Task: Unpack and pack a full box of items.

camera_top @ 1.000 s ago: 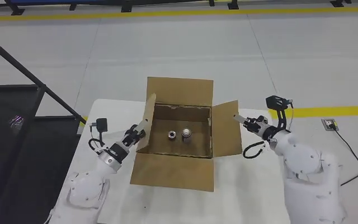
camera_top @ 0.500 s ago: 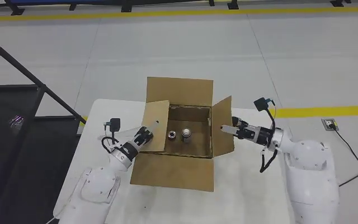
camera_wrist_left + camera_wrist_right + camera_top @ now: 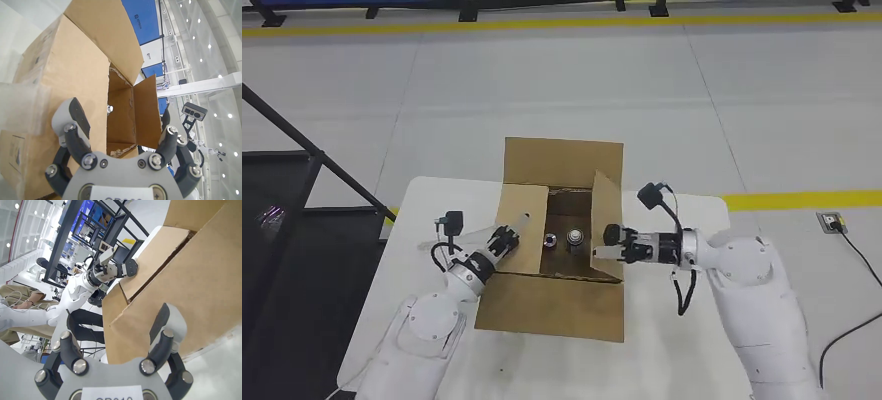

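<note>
The brown cardboard box [image 3: 560,290] stands mid-table with its back flap [image 3: 562,160] and its front flap lying outward. Two small capped items [image 3: 551,239] [image 3: 575,237] stand on its floor; one white cap [image 3: 109,108] peeks past the flap edge. My left gripper [image 3: 507,238] [image 3: 122,119] is open, one pad against the outer face of the left flap [image 3: 524,228] [image 3: 75,75], which leans inward. My right gripper [image 3: 607,248] [image 3: 117,328] is open, a finger [image 3: 162,321] pressed on the right flap [image 3: 607,215] [image 3: 189,285], which stands tilted over the opening.
The white table [image 3: 682,340] has bare room in front of and to the right of the box. A black frame and dark surface [image 3: 282,230] stand at the table's left. A person's hand [image 3: 20,305] shows far off beside the left arm.
Both arms have moved inward toward the box. The left flap has swung from upright to leaning in, and the right flap has been pushed from lying outward to standing over the opening.
</note>
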Available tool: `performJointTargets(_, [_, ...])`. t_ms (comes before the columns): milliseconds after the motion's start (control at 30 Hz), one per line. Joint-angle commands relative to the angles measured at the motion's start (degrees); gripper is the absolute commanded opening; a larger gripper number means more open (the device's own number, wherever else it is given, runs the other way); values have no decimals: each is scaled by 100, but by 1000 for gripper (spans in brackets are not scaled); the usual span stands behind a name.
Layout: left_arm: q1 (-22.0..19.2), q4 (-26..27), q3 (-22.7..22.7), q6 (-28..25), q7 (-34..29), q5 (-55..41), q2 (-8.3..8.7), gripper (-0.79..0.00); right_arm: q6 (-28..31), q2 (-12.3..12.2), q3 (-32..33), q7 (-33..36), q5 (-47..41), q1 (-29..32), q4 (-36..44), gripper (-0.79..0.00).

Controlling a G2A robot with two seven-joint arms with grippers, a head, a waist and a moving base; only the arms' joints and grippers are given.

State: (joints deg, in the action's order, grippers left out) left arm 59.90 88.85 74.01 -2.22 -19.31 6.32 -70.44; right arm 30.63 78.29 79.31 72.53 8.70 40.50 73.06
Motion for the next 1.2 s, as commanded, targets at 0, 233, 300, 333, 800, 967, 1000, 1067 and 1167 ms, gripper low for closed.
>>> performJointTargets(0, [-10,-12,-10,3,-7,-7,-5,0,8,11,-206,-119,118,-93,-145,0])
performJointTargets(233, [-46,-105,-33,8,-27,-12,-19,0,-170,36,-788,-642,878,-288,-315,0])
performJointTargets(300, [-56,-121,-40,0,-23,-11,-24,0,-268,38,-918,-812,1143,-311,-307,0])
performJointTargets(333, [-59,-116,-41,-13,-14,1,-25,0,-313,38,-967,-900,1234,-313,-301,0])
performJointTargets(800, [495,892,948,-229,-40,-473,85,0,-136,-61,-1123,-1445,1629,-230,112,0])
performJointTargets(967, [1065,1220,1965,-281,-1072,-1111,234,0,-245,-139,-956,-1692,2061,-22,646,0])
performJointTargets(1000, [1178,1205,2164,-318,-1346,-1199,267,0,-245,-139,-956,-1692,2061,-22,646,0])
performJointTargets(1067, [1366,1114,2508,-322,-1834,-1358,327,0,-245,-139,-956,-1692,2061,-22,646,0])
performJointTargets(1167, [1580,925,2848,-291,-2774,-1868,400,0,-245,-139,-956,-1692,2061,-22,646,0])
